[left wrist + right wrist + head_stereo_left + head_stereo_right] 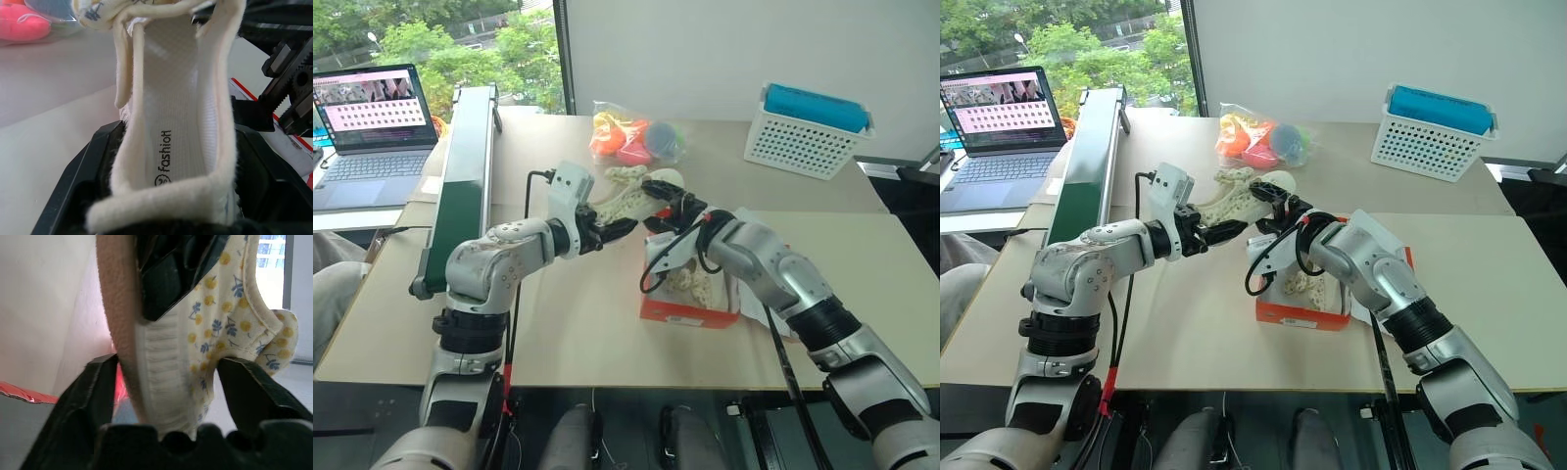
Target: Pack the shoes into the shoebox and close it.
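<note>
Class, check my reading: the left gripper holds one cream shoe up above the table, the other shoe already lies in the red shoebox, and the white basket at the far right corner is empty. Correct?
One point is wrong: the white basket is not empty; a blue object lies in it, as the left eye view shows. The rest stands: the left gripper holds one shoe above the table, and the other shoe lies in the red shoebox.
</note>
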`<state>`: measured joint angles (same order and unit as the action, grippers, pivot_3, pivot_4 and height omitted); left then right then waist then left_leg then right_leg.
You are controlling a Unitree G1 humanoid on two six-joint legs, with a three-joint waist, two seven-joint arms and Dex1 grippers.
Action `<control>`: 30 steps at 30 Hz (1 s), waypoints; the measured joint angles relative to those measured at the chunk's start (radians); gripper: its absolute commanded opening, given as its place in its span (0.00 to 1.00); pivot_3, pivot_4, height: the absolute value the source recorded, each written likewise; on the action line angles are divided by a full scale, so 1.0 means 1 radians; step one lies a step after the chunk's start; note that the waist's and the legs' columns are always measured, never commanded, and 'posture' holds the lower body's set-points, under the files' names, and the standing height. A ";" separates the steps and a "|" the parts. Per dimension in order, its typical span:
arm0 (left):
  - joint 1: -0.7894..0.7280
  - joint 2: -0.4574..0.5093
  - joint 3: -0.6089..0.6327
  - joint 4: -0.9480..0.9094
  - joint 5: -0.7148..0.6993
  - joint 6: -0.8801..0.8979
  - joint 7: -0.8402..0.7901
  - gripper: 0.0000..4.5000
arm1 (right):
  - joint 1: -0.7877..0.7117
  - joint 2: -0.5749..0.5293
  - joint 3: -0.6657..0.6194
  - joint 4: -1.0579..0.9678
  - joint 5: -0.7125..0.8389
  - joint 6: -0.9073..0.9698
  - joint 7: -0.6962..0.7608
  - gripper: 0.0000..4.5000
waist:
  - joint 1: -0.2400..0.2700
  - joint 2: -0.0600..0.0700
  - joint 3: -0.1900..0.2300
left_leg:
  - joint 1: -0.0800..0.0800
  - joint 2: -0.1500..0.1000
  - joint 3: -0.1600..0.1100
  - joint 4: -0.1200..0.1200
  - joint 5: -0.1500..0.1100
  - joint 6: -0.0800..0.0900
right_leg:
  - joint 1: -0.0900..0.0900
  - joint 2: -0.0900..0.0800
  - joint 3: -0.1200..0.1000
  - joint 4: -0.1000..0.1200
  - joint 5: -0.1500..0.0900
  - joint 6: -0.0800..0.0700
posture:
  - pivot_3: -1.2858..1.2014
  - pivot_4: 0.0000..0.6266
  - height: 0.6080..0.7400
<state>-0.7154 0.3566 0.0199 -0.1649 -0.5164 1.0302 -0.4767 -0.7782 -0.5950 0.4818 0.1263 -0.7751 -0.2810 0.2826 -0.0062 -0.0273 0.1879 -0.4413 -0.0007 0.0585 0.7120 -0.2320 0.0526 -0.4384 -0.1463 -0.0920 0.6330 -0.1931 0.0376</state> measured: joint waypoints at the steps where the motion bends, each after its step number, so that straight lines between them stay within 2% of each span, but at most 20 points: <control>1: 0.000 0.000 0.000 -0.003 0.000 -0.001 0.001 0.67 | 0.001 0.000 -0.001 0.000 0.000 0.000 0.000 0.46 | 0.000 0.000 0.000 | 0.000 0.000 0.000 0.000 0.000 0.000 | 0.000 0.000 0.000 0.000 0.000 0.000 | 0.52 0.24 0.76; 5: 0.000 -0.003 0.000 -0.014 0.000 -0.001 0.006 0.67 | 0.003 0.000 -0.005 0.001 0.000 0.000 0.001 0.20 | -0.001 0.000 0.000 | 0.000 0.000 0.000 0.000 0.000 0.000 | 0.000 0.000 0.000 0.000 0.000 0.000 | 0.52 0.24 0.76; 13: 0.005 0.010 -0.009 -0.031 0.008 -0.018 0.004 0.67 | 0.005 0.014 -0.017 0.001 0.000 0.001 0.001 0.20 | -0.004 0.000 0.000 | 0.000 0.000 0.000 0.000 0.000 0.000 | 0.000 0.000 0.000 0.000 0.000 0.000 | 0.52 0.24 0.76; 17: 0.021 0.019 -0.016 -0.038 0.017 -0.050 0.000 0.96 | 0.007 0.025 -0.026 0.000 0.003 0.007 0.002 0.19 | -0.004 0.000 0.000 | 0.000 0.000 0.000 0.000 0.000 0.000 | 0.000 0.000 0.000 0.000 0.000 0.000 | 0.52 0.24 0.76; 18: 0.031 0.016 -0.020 -0.042 0.018 -0.061 -0.004 0.98 | 0.007 0.032 -0.029 0.000 0.006 0.011 0.003 0.19 | -0.004 0.000 0.000 | 0.000 0.000 0.000 0.000 0.000 0.000 | 0.000 0.000 0.000 0.000 0.000 0.000 | 0.52 0.24 0.76; 24: 0.078 0.038 -0.024 -0.088 0.020 -0.098 -0.021 0.98 | 0.035 0.043 -0.046 -0.019 0.036 0.026 0.021 0.19 | -0.004 0.000 0.000 | 0.000 0.000 0.000 0.000 0.000 0.000 | 0.000 0.000 0.000 0.000 0.000 0.000 | 0.52 0.24 0.76; 30: 0.136 0.033 0.065 -0.126 -0.026 -0.090 0.008 0.98 | 0.051 0.038 -0.122 -0.009 0.087 0.090 0.043 0.19 | -0.004 0.000 0.000 | 0.000 0.000 0.000 0.000 0.000 0.000 | 0.000 0.000 0.000 0.001 0.000 0.000 | 0.52 0.24 0.76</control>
<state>-0.5797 0.3900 0.0848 -0.2912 -0.5425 0.9402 -0.4683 -0.7271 -0.5575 0.3593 0.1169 -0.6881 -0.1911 0.3258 -0.0106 -0.0273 0.1879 -0.4412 -0.0003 0.0581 0.7120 -0.2319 0.0525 -0.4385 -0.1463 -0.0921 0.6338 -0.1930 0.0374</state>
